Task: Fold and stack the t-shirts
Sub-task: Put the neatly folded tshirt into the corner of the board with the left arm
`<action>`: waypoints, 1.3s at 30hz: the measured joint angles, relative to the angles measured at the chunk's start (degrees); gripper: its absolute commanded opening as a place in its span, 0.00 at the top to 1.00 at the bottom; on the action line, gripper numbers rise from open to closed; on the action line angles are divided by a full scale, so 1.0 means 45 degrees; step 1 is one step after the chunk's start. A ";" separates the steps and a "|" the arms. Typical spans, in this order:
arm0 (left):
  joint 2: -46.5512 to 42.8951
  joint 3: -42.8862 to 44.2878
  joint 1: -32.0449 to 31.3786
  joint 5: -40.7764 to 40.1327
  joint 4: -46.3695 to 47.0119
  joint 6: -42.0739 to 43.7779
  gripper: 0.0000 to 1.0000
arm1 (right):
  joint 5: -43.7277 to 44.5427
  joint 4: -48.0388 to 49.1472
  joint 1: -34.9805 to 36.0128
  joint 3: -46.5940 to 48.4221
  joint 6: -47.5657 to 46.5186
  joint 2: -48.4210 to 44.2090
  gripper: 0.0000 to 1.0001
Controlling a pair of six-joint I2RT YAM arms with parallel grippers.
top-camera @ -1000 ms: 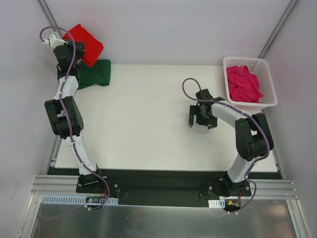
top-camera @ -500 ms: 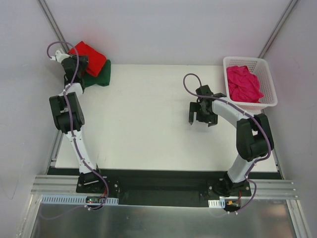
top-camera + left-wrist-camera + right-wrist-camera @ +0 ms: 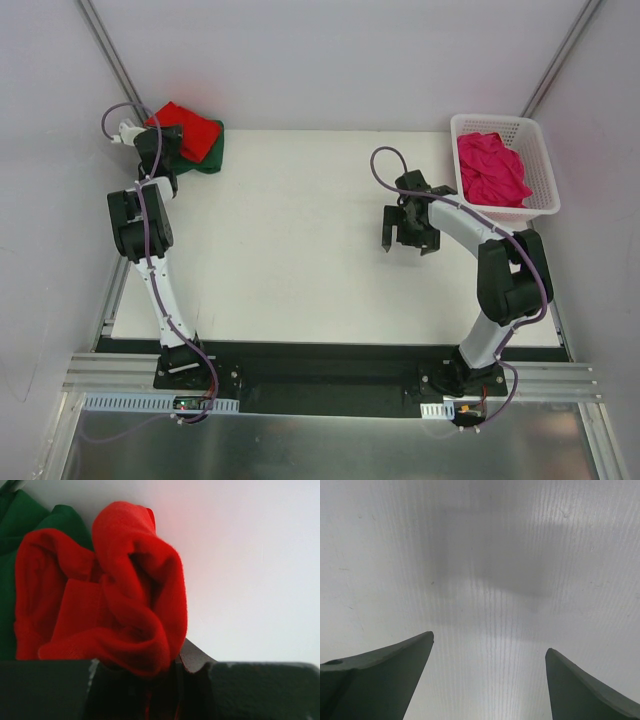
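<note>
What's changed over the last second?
The left pincer, still shut on the red shirt, carried it nearer and slightly rightward over the green shirt, now mostly covered. The right pincer stayed open in place, and the pink shirt stayed in the basket.

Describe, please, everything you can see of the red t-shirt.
The red t-shirt is bright, plain soft cloth, bunched into thick rounded folds, not spread flat. It sits at the far left corner of the table, lying over the dark green t-shirt, whose edge shows beside it. The left gripper is shut on a fold; the wrist view shows red cloth pinched in it. No sleeve or collar is discernible.
</note>
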 measured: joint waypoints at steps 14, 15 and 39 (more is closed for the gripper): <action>0.0262 -0.0627 0.0058 -0.0345 0.0733 -0.1214 1.00 | -0.0005 -0.0068 0.0000 0.0131 0.0000 0.0000 0.04; 0.0330 -0.0670 0.0058 -0.0413 0.0782 -0.1341 1.00 | -0.0005 -0.0073 0.0000 0.0131 0.0000 0.0000 0.04; 0.0466 -0.2084 0.0058 -0.0544 0.1326 -0.2453 0.12 | -0.0019 -0.0170 0.0000 0.0321 0.0015 -0.0398 0.04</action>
